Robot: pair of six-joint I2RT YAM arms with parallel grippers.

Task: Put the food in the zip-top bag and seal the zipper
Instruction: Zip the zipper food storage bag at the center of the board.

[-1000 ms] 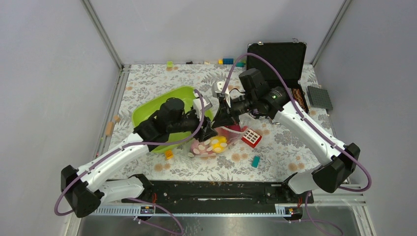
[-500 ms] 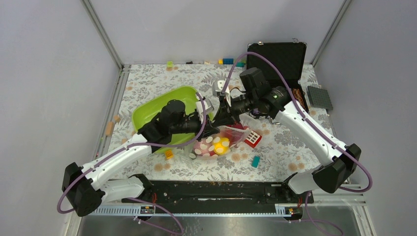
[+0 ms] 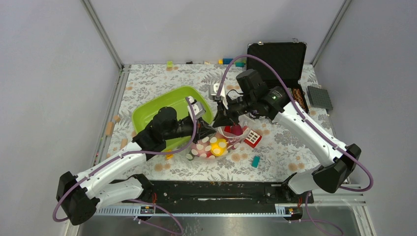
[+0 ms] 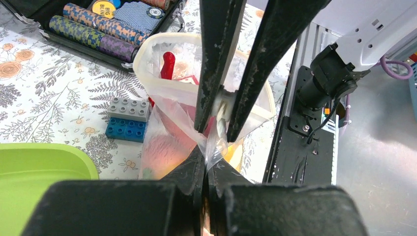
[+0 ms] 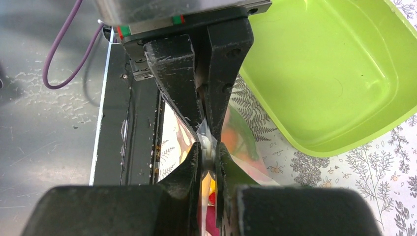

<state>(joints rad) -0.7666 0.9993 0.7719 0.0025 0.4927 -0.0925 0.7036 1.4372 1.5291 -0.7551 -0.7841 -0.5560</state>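
The zip-top bag (image 3: pixel 209 147) lies at mid-table, clear with white dots. Inside it show the food: a yellow lemon (image 3: pixel 219 146), a dark red piece (image 3: pixel 236 130) and a red chili (image 4: pixel 167 64). My left gripper (image 4: pixel 206 164) is shut on a clear corner of the bag. My right gripper (image 5: pixel 209 155) is shut on the same edge, its fingers (image 4: pixel 216 73) coming down right in front of the left one. The two grippers (image 3: pixel 210 132) (image 3: pixel 221 123) nearly touch. Beyond them the pale zipper (image 4: pixel 169 91) curves into an open loop.
A lime-green tub (image 3: pixel 169 110) sits just left of the bag, under the left arm. An open black case (image 3: pixel 278 59) of poker chips stands at the back right. A red-and-white block (image 3: pixel 251 137), a teal block (image 3: pixel 255 161) and grey-blue blocks (image 4: pixel 129 118) lie near the bag.
My left gripper has shut on the bag's corner and its arm has barely moved. The bag has shifted slightly. The right gripper has kept its grip.
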